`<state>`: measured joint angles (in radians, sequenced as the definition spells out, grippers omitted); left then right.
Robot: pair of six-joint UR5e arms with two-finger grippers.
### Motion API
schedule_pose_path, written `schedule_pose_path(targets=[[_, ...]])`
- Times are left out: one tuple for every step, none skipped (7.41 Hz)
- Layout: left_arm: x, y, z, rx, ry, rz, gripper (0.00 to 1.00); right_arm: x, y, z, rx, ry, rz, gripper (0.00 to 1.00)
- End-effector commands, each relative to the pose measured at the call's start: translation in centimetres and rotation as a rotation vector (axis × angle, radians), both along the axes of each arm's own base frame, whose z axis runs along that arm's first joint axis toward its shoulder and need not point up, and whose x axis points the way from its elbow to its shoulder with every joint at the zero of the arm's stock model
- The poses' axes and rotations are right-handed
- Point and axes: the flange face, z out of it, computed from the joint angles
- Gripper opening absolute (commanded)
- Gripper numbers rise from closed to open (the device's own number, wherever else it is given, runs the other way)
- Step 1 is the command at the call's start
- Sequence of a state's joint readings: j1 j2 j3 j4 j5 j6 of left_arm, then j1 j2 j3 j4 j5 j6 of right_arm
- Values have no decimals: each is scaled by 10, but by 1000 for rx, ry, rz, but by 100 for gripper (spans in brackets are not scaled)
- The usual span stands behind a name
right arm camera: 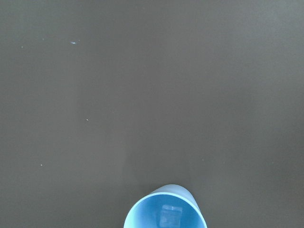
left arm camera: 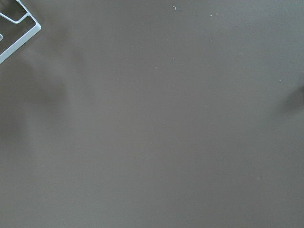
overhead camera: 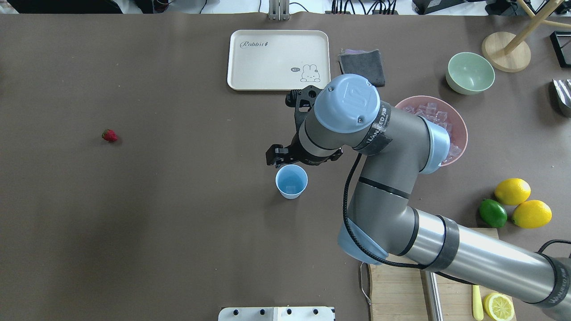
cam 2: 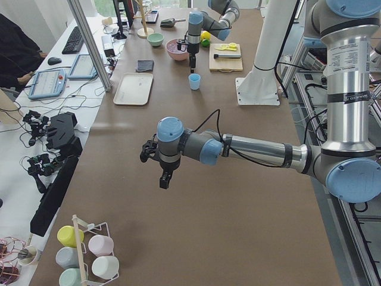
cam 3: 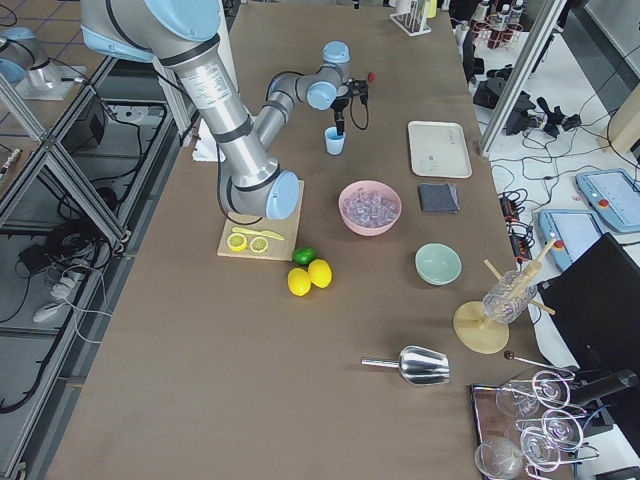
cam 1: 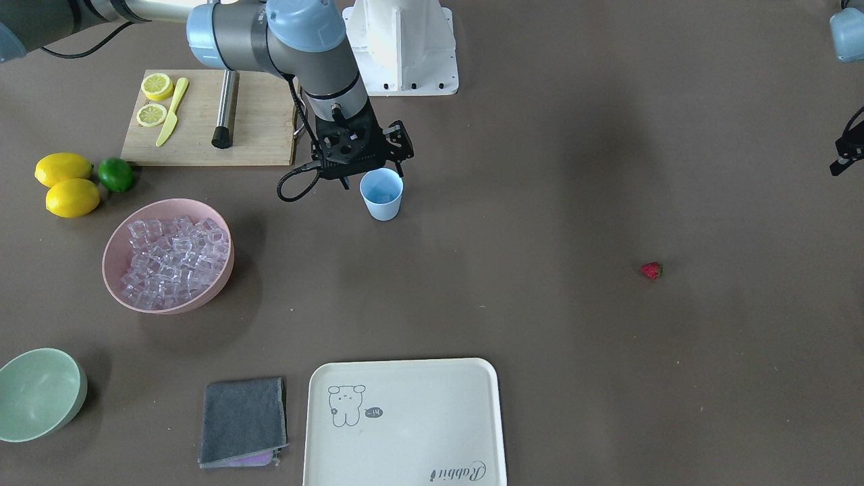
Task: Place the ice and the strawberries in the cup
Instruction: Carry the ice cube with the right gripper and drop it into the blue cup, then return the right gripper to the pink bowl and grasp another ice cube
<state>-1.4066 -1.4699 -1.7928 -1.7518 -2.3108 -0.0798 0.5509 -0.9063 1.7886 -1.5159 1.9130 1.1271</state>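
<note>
The light-blue cup (cam 1: 382, 194) (overhead camera: 291, 181) stands upright mid-table. In the right wrist view one clear ice cube (right arm camera: 172, 214) lies at its bottom. My right gripper (cam 1: 370, 172) (overhead camera: 280, 157) hangs just above the cup's rim on the far side, open with nothing in it. More ice (cam 1: 172, 260) fills the pink bowl (cam 1: 111, 263) to the cup's right. A strawberry (cam 1: 651, 271) (overhead camera: 109, 135) lies alone on the table, far on my left side. My left gripper (cam 2: 164, 177) hovers over bare table; I cannot tell if it is open or shut.
A cutting board (cam 1: 256, 138) with lemon slices, a knife and a muddler sits near the robot base (cam 1: 401, 47). Two lemons (cam 1: 67, 185) and a lime (cam 1: 116, 174) lie beside it. A green bowl (cam 1: 37, 395), grey cloth (cam 1: 243, 418) and white tray (cam 1: 405, 425) line the far edge.
</note>
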Motion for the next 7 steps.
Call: schedule_pose_path(targets=[[0, 1, -2, -14, 4, -18, 97, 70, -16, 21, 16, -5, 92, 97], [0, 1, -6, -31, 11, -47, 97, 102, -24, 41, 26, 9, 94, 86], [0, 0, -6, -26, 13, -48, 97, 128, -45, 51, 116, 37, 25, 84], [1, 0, -6, -27, 11, -48, 97, 143, -56, 74, 206, 102, -51, 84], [1, 0, -6, -27, 11, -48, 97, 156, -66, 82, 289, 171, -135, 82], [1, -1, -6, -25, 12, -48, 97, 166, -73, 90, 393, 224, -228, 77], [1, -1, -6, -26, 12, -49, 97, 179, -76, 115, 457, 268, -308, 72]])
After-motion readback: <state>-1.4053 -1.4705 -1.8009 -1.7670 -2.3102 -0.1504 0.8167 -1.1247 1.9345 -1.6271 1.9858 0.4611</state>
